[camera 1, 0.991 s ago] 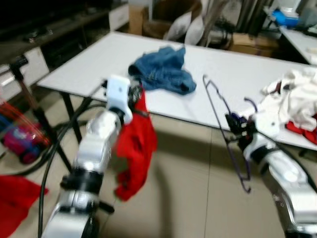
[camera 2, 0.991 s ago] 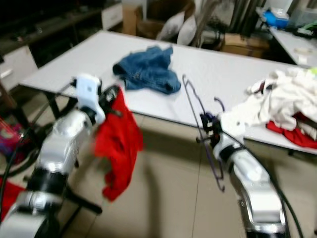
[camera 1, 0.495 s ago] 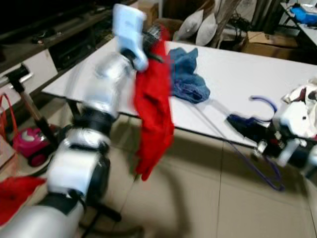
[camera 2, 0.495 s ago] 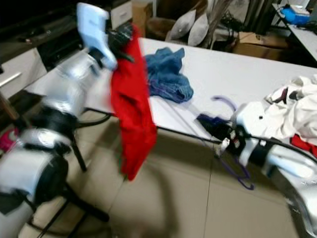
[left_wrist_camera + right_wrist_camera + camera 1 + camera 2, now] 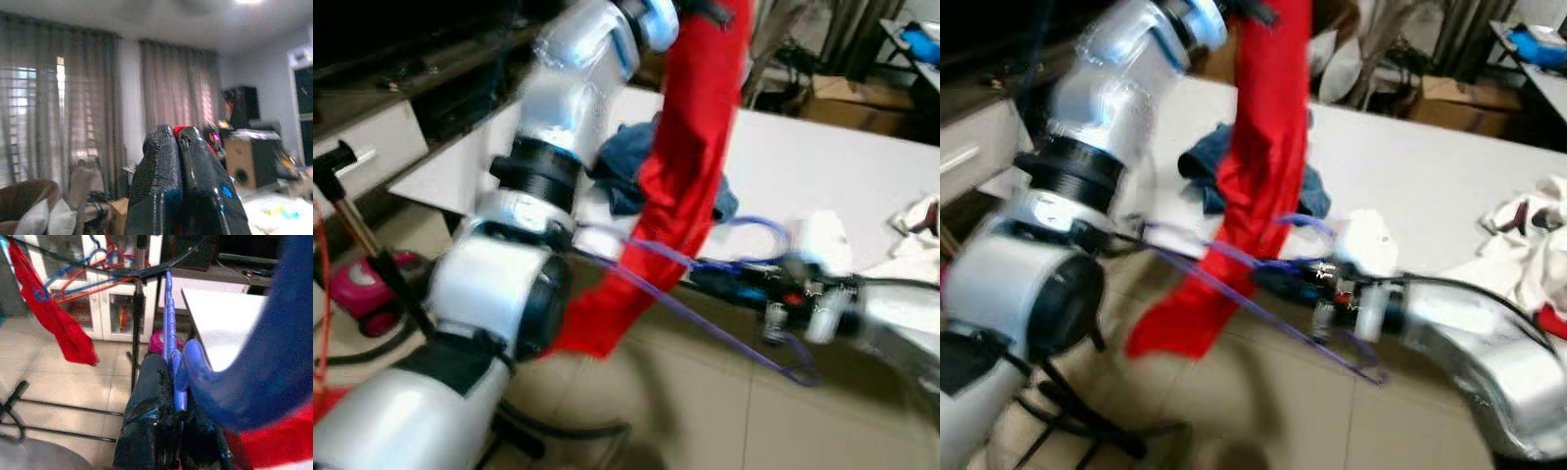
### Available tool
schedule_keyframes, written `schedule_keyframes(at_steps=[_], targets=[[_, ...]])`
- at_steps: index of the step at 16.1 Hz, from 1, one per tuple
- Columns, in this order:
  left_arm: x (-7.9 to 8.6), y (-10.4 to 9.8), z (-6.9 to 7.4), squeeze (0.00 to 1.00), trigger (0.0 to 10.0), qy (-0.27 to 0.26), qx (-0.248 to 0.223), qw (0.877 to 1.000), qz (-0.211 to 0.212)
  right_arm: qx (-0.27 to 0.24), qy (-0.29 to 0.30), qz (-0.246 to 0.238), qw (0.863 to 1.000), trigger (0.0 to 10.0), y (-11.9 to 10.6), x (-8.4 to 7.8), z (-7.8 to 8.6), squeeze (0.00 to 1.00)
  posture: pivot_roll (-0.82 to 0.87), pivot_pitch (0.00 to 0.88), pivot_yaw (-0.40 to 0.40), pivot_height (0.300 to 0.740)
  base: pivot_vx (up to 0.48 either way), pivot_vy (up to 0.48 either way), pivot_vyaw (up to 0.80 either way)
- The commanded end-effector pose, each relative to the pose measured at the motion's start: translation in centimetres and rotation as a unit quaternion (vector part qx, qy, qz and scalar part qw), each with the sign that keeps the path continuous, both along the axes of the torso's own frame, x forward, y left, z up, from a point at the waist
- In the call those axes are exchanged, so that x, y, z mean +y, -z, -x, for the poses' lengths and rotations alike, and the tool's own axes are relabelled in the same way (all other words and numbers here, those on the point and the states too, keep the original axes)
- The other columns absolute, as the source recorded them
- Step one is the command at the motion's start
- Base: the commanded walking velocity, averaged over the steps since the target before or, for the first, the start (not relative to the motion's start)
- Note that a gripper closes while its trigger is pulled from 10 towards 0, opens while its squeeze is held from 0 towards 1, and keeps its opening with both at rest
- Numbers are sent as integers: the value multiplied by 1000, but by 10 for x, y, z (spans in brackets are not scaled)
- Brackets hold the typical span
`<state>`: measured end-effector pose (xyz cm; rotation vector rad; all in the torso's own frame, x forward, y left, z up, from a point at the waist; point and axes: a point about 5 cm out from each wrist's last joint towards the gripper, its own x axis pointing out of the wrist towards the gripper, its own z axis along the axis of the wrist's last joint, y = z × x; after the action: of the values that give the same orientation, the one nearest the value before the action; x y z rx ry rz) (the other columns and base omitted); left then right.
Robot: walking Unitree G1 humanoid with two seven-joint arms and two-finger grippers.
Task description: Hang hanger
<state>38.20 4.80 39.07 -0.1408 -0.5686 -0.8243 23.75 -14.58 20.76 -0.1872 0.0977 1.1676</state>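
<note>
My left gripper (image 5: 707, 8) is raised to the top of the head view, shut on the top of a red garment (image 5: 690, 166) that hangs down in front of the table. In the left wrist view its fingers (image 5: 164, 161) press together with red cloth between them. My right gripper (image 5: 720, 284) is shut on a purple wire hanger (image 5: 636, 250), held almost level. The hanger's long wire crosses the red garment at its lower half. In the right wrist view the hanger (image 5: 168, 323) runs out from the shut fingers (image 5: 151, 396).
A white table (image 5: 822, 157) stands behind, with a blue denim garment (image 5: 622, 176) and a pile of white clothes (image 5: 920, 211). A pink object (image 5: 362, 294) lies on the floor at left. The right wrist view has a clothes rack (image 5: 139, 298) with hangers and a red garment (image 5: 58, 323).
My left arm has lifted the red garment much higher. My right gripper has swung the hanger leftward and level, so it now crosses the garment. The camera has shifted too.
</note>
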Motion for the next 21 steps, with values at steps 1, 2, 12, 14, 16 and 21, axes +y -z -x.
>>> schedule_keyframes(at_steps=[1, 2, 12, 14, 16, 21], targets=[[-12, -20, 11, 0, 10000, 32, -31, 999, 12, -1, 42, 34, 999, 10000, 9, -9, -11, 0, 41, 0, -37, 740, 375, 0, 0], [-5, -35, 17, 0, 10000, 42, -45, 997, 35, -32, 107, 79, 991, 10000, 9, -18, -34, 0, 41, 0, -37, 740, 375, 0, 0], [46, -50, 16, 0, 10000, -18, -60, 996, 68, -360, 461, -67, 808, 10000, -173, -91, -140, 0, 48, 0, -73, 740, 375, 0, 0], [56, -14, 6, 0, 10000, -54, -11, 997, 60, -325, 394, -25, 859, 10000, -137, -71, -155, 0, 53, 0, -84, 740, 373, 0, 0], [58, 7, 3, 0, 10000, -70, 12, 997, 44, -276, 346, 15, 896, 10000, -101, -61, -159, 0, 59, 0, -90, 740, 364, 0, 0], [58, 161, 25, 0, 10000, -114, 156, 969, -157, -66, 77, 135, 986, 10000, 39, -55, -66, 0, 50, 0, -75, 740, 71, 0, 0]])
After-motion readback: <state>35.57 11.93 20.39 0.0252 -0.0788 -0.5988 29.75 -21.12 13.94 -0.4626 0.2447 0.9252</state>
